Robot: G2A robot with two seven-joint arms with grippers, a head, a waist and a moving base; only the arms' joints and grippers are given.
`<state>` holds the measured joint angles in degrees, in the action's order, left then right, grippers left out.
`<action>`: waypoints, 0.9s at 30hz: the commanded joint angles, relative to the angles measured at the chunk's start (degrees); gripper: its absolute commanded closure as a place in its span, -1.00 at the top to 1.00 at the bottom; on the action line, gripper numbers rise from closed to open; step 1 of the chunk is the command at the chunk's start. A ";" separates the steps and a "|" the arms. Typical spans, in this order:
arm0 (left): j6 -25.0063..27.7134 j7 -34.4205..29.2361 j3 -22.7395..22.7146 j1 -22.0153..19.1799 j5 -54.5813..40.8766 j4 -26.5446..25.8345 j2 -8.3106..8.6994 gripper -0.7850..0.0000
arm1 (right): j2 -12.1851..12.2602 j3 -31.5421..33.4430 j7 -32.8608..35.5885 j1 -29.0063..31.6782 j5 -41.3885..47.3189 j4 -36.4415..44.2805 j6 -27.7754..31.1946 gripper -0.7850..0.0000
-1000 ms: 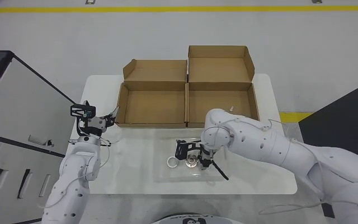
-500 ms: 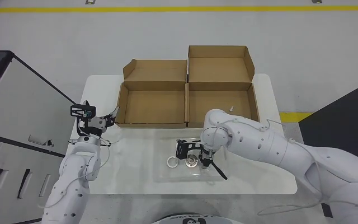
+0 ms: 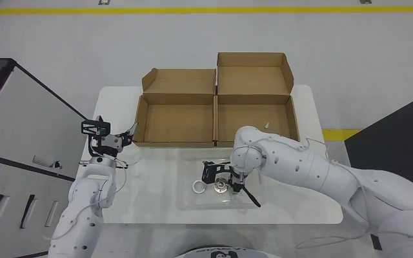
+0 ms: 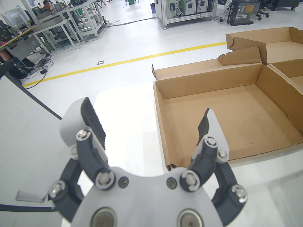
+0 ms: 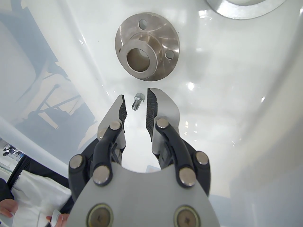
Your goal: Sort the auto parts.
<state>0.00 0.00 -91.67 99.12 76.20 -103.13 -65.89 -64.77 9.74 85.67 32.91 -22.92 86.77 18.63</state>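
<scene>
the right gripper (image 5: pixel 135 94) hangs low over the white tray (image 5: pixel 213 100), its jaws narrowed to a small gap and holding nothing. the bolt (image 5: pixel 137 101) lies on the tray floor right in that gap, a little nearer one pad than the other and apparently touching neither. its long axis runs roughly along the fingers: the head points away from the wrist, the threaded shank back toward the palm, slightly slanted. so a plain squeeze would likely catch it across the shank, though a round piece this small may roll or twist out. it is a short, silvery cap-head screw with a dull thread.

just beyond the head sits the flange (image 5: pixel 146 49), a brushed metal disc with a raised hollow hub and two holes showing through its plate, near the fingertips but apart from them. farther off lies a larger bright ring (image 5: pixel 236 11).

past the tray stand two open cardboard boxes side by side. the right box (image 3: pixel 255 132) holds one small pale piece (image 3: pixel 266 122), too small to name; the left box (image 4: pixel 225 109) shows bare card.

the left gripper (image 4: pixel 146 107) hangs spread wide and empty by the left box's near corner, well away from the bolt, so the right arm is clearly the nearer.
</scene>
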 commanded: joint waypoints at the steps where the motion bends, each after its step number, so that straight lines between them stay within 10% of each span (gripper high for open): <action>1: 0.00 0.00 0.00 0.00 0.00 0.00 0.00 1.00 | -0.13 0.00 0.01 0.04 -0.02 -0.07 -0.01 -0.42; 12: 0.00 0.00 0.00 0.00 0.00 0.00 0.00 1.00 | -0.69 0.00 0.69 0.14 -0.16 -0.96 -0.69 -0.63; 16: 0.00 0.00 0.00 0.00 0.00 0.00 0.00 1.00 | -0.82 0.00 0.94 0.02 -0.22 -1.00 -0.94 -1.00; 27: 0.00 0.00 0.00 0.00 0.00 0.00 0.00 1.00 | -0.10 0.00 1.14 -1.19 0.78 -0.46 -1.14 -1.00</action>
<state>0.00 0.00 -91.67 99.12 76.20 -103.13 -65.89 -65.05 9.74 86.81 31.99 -22.44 86.16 17.49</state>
